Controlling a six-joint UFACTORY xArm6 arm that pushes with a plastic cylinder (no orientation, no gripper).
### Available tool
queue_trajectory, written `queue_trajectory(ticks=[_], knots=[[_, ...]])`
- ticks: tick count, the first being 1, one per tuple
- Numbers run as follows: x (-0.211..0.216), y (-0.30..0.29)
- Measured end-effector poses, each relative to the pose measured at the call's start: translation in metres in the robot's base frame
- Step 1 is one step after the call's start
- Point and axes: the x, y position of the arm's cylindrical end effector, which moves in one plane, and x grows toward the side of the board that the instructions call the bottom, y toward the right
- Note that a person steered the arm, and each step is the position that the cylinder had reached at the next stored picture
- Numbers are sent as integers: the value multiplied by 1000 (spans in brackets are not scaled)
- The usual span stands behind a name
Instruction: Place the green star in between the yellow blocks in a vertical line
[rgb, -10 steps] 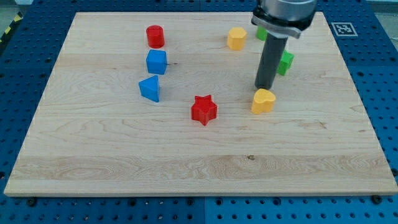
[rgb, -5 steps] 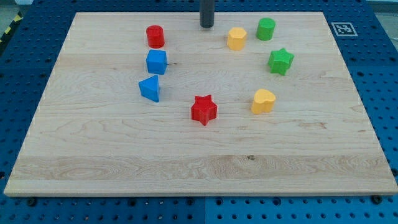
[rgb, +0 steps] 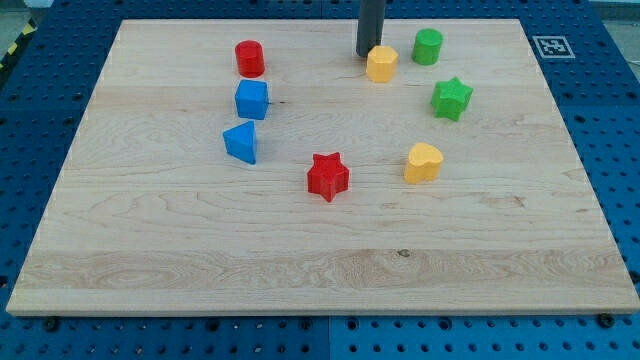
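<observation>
Moved rightward — my tip (rgb: 366, 53) now touches yellow hexagon (rgb: 381, 63) | holds nothing | green star (rgb: 451, 98) apart

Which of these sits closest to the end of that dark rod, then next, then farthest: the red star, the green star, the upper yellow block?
Measured from my tip in the camera view:
1. Upper yellow block, right beside the tip on the view's right, looks to be touching.
2. Green star, farther to the view's right and lower.
3. Red star, farthest, towards the view's bottom.

My tip (rgb: 367, 53) stands upright near the view's top, rod running out of frame
</observation>
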Motion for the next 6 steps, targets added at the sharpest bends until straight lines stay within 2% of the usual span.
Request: queue_trajectory(ticks=[1, 3, 5, 6], knots=[[0, 3], [-61, 26], [-41, 107], [5, 141]])
